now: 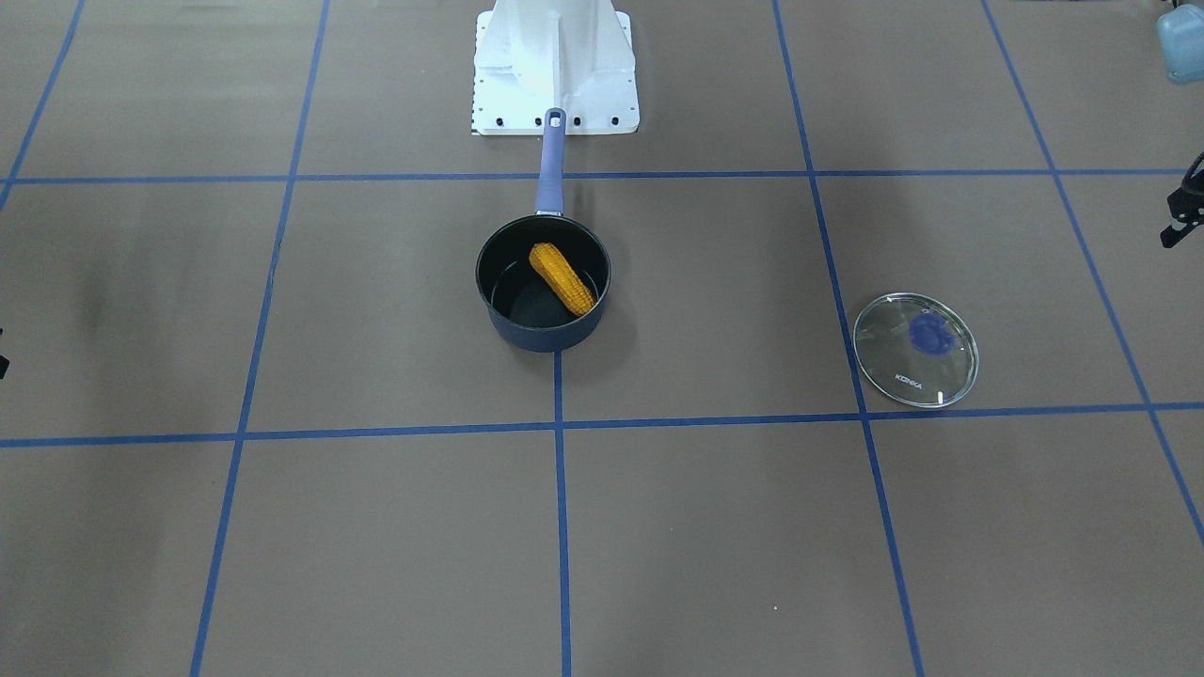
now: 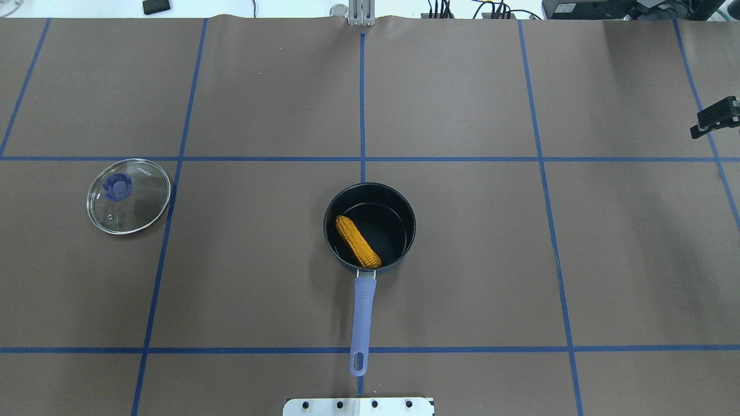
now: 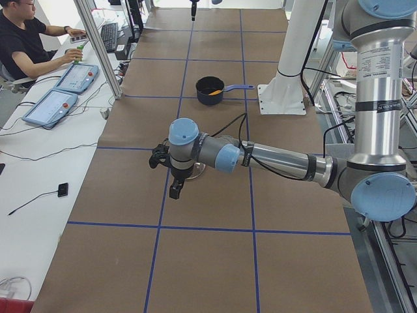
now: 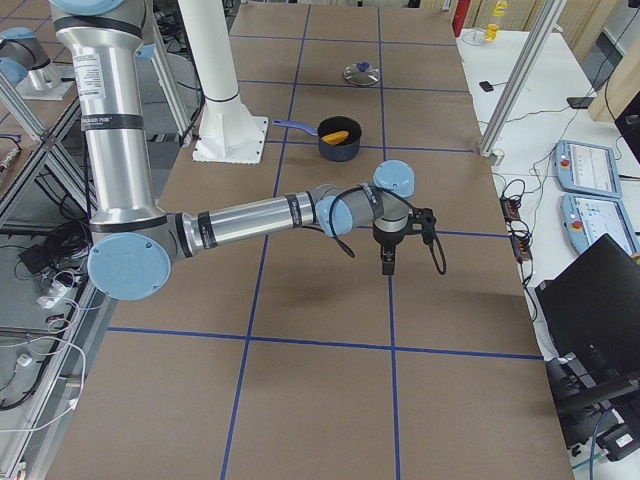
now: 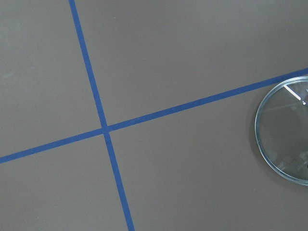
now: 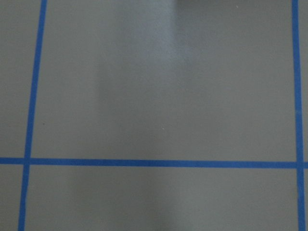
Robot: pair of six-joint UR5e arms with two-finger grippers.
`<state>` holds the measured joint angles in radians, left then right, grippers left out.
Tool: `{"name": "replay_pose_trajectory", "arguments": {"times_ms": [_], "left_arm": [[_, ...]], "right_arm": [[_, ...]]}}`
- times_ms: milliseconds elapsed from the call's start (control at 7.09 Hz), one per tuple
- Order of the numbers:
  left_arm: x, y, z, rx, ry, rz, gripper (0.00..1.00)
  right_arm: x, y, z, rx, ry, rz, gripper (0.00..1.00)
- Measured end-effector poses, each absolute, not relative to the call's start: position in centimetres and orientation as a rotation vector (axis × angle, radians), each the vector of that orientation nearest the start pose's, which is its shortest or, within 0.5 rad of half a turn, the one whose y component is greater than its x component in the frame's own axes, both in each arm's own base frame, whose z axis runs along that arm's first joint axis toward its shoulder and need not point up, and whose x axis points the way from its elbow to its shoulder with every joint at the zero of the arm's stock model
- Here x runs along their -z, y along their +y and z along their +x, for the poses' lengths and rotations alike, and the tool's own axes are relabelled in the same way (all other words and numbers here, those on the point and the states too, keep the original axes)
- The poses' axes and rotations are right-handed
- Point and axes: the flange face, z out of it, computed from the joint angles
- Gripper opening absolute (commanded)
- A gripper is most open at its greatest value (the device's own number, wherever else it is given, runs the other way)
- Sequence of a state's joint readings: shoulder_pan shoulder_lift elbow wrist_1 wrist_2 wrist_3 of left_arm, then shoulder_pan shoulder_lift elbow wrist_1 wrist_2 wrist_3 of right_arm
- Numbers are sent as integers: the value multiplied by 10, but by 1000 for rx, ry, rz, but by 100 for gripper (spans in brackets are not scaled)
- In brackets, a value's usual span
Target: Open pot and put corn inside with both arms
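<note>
Task looks done: corn (image 2: 358, 241) lies inside lidless pot (image 2: 395, 211) mid-table, glass lid (image 2: 129, 196) well apart, L gripper (image 3: 174, 192) & R gripper (image 4: 386, 262) off to sides, both open.

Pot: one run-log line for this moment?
pot: open | corn: lying inside pot | lid: flat on table, robot's left | task: looks done

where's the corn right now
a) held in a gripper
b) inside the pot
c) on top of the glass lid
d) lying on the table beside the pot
b, the corn lies slanted inside the open pot, with the glass lid set apart on the table.
</note>
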<state>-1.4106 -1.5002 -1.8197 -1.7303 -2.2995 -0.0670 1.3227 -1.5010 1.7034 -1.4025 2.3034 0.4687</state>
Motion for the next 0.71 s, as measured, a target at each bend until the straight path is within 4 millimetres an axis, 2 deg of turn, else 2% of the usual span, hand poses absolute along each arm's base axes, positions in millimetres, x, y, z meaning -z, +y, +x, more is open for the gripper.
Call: {"name": "replay_pose_trajectory", "arguments": {"times_ms": [141, 423, 564, 706], "left_arm": [[-554, -479, 9, -210, 755, 239, 99], [-554, -478, 9, -211, 758, 238, 99], [-554, -477, 10, -211, 769, 236, 99], [-555, -476, 10, -211, 779, 231, 99]], "right_arm": [[-557, -530, -44, -72, -806, 72, 100], [-604, -530, -4, 10, -809, 82, 100], [-624, -528, 10, 34, -805, 81, 100], [-635, -527, 18, 41, -801, 80, 100]]}}
